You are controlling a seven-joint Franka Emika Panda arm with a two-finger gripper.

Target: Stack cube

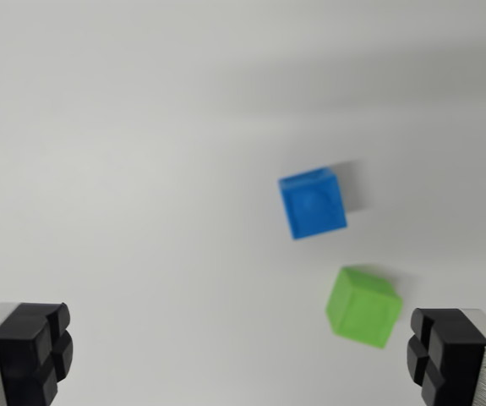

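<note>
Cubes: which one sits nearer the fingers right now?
The green cube, low in the wrist view beside the right finger pad; the blue cube lies farther up.

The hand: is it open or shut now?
Open. The hand has its fingers far apart at both lower corners, holding nothing.

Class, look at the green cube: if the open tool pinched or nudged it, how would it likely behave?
The green cube has flat faces, so it should slide, not roll. It looks solid and stiff, probably light. Its smooth sides may slip slightly.

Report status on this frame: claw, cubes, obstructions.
Claw open, empty. Blue cube and green cube apart on table, unstacked. Nothing in the way.
</note>
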